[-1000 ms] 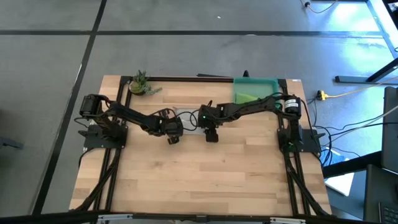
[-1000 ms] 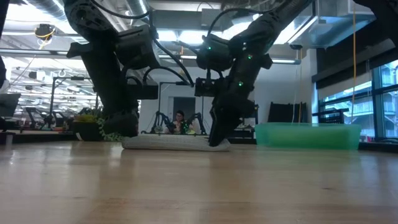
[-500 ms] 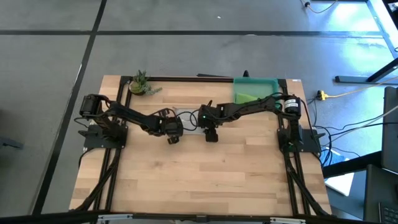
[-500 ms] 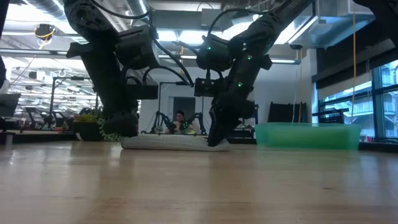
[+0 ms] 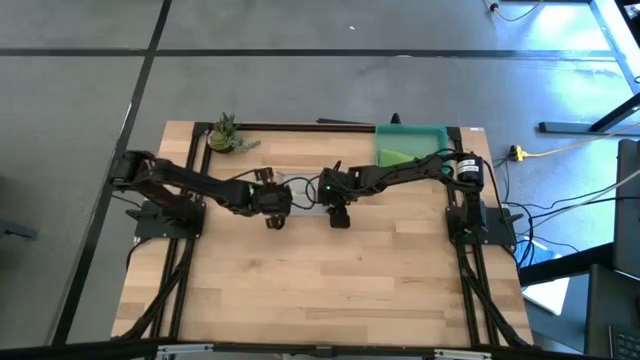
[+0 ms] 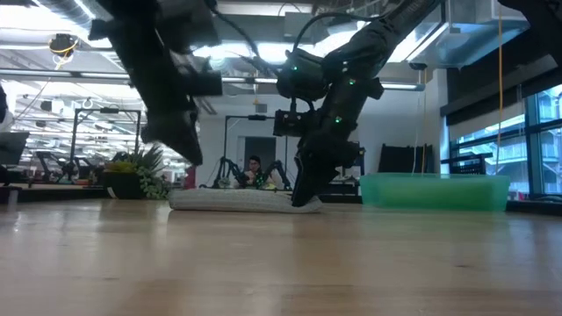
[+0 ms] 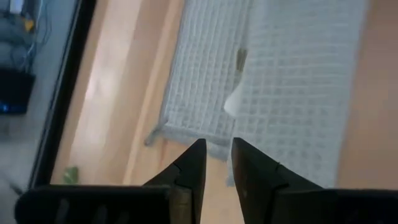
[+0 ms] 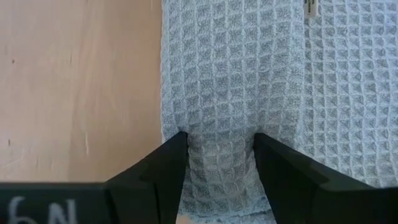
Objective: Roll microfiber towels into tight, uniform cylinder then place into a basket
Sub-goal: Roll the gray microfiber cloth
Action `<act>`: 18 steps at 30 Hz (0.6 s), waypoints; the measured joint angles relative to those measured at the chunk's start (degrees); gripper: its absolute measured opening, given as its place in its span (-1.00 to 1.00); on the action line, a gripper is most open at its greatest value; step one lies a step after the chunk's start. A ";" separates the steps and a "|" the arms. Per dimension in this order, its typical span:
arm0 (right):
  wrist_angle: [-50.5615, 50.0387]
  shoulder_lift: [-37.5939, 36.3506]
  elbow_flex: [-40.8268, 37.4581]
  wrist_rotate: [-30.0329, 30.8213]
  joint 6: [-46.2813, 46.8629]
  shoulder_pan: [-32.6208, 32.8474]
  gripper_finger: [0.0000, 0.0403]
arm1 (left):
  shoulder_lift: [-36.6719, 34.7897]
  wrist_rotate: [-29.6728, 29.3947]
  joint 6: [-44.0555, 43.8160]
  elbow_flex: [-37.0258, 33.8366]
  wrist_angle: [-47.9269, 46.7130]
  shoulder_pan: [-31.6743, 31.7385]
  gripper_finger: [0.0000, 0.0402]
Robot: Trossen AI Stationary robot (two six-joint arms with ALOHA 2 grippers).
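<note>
Grey towel (image 5: 300,190) lies flat mid-table, unrolled; green towel (image 5: 402,156) apparently already in basket (image 5: 440,135). Low view: left gripper (image 6: 184,145) lifted clear above the grey towel's end. Left wrist: jaws narrowly apart, empty. Right wrist: right gripper (image 8: 221,155) down, jaws part open on the towel's end.
</note>
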 joint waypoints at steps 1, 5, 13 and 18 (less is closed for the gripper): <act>0.02 0.00 0.00 0.04 0.00 0.00 -0.05 | -0.99 0.25 0.74 0.00 -0.52 -0.52 -0.64; 0.00 0.02 0.00 0.04 -0.01 0.00 -0.05 | -3.32 7.92 5.36 -0.38 -0.83 -2.47 -0.64; 0.11 0.02 -0.02 0.00 -0.19 0.00 -0.05 | -1.10 13.55 6.10 -3.89 3.77 -4.41 -0.64; 0.26 0.04 -0.04 0.02 -0.20 0.00 -0.05 | -0.29 7.90 5.97 -3.89 4.39 -4.48 -0.64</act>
